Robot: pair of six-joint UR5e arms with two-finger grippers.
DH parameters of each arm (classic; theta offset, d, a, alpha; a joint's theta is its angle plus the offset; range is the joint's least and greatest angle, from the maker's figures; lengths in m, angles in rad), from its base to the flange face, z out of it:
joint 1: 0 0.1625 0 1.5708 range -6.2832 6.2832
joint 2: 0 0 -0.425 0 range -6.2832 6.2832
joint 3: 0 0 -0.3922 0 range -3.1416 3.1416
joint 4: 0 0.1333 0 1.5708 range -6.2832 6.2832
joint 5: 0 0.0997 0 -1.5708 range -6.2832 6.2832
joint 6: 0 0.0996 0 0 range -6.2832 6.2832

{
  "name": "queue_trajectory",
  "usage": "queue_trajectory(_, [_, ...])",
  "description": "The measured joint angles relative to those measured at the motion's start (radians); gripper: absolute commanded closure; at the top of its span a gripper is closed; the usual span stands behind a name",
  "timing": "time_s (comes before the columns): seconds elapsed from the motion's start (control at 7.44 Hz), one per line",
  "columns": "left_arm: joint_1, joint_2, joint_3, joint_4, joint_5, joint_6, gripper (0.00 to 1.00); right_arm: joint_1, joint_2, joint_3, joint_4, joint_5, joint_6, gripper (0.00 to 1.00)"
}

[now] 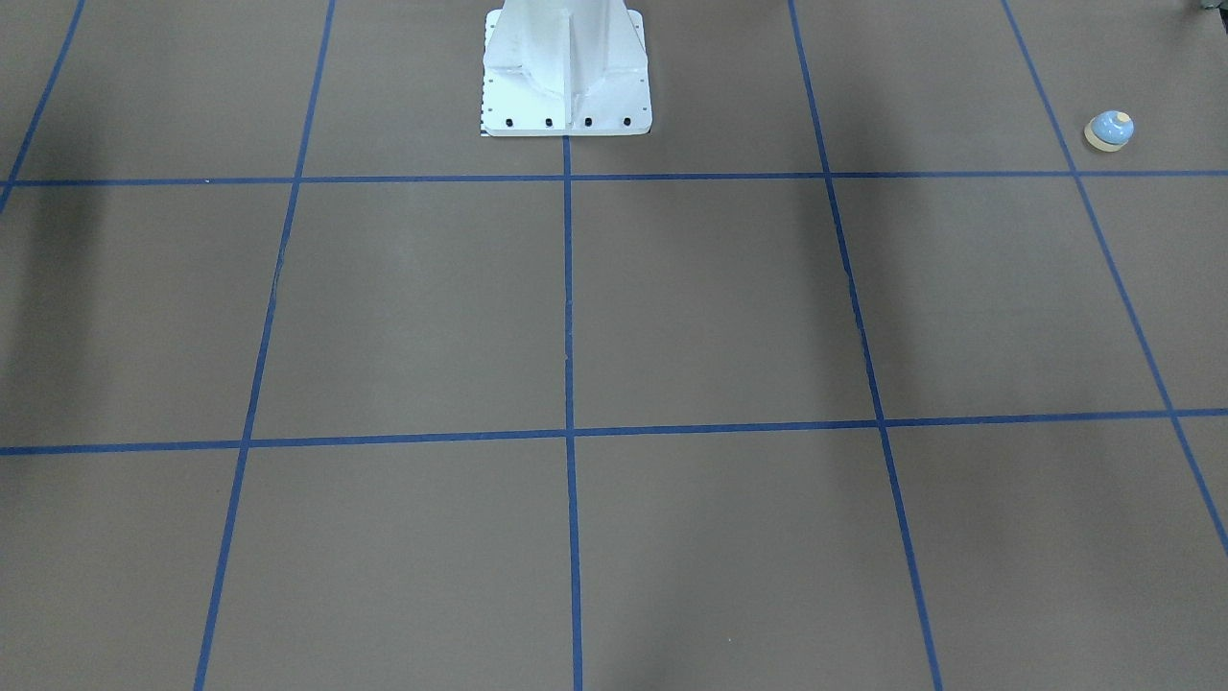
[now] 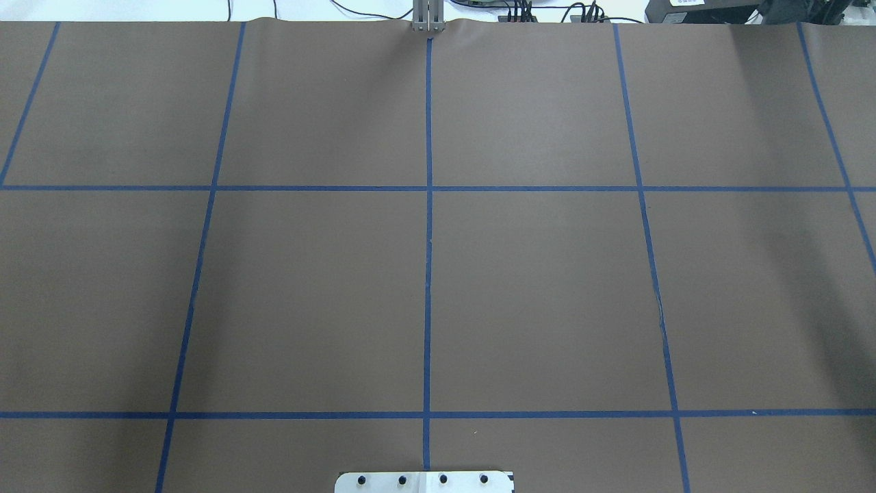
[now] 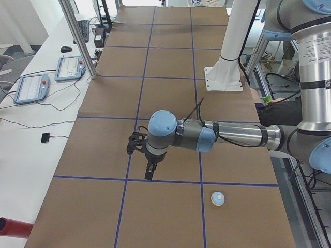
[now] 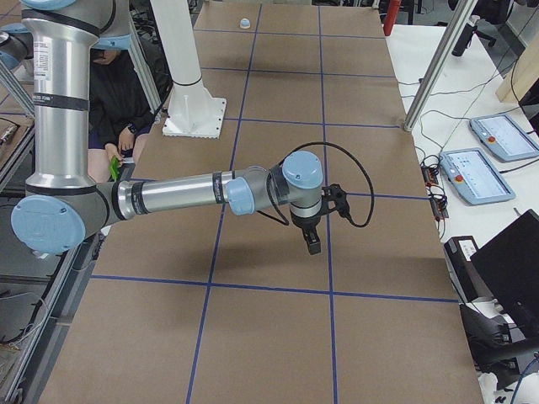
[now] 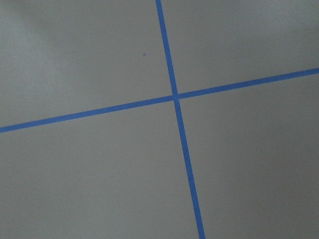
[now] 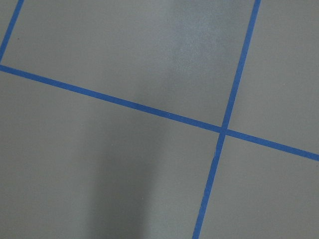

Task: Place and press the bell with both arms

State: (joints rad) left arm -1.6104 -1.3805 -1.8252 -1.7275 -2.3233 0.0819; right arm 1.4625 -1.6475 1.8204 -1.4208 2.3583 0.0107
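Note:
The bell (image 1: pixel 1109 131) is a small light-blue dome on a cream base. It stands upright on the brown table near the robot's left end, and also shows in the exterior left view (image 3: pixel 218 198) and far off in the exterior right view (image 4: pixel 244 23). My left gripper (image 3: pixel 150 172) hangs above the table, apart from the bell and further out from the robot than it. My right gripper (image 4: pixel 312 243) hangs above the table's other half, far from the bell. Both grippers show only in the side views, so I cannot tell whether they are open or shut. The wrist views show only bare table with blue tape.
The white bolted pedestal (image 1: pixel 566 86) stands at the robot's edge of the table. Blue tape lines (image 2: pixel 428 226) divide the brown cover into squares. Teach pendants (image 3: pixel 31 88) and cables lie on the side bench. A seated person (image 4: pixel 118 101) is behind the right arm.

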Motion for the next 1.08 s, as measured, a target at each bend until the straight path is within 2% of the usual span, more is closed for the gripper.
queue_trajectory(0.4, [0.073, 0.005, 0.031, -0.015, -0.001, -0.002, 0.00, -0.139, 0.016, 0.016, 0.077, -0.031, 0.210, 0.00])
queue_trajectory(1.08, [0.254, 0.122, 0.113, -0.040, 0.002, -0.003, 0.00, -0.177, 0.022, 0.017, 0.088, -0.047, 0.242, 0.00])
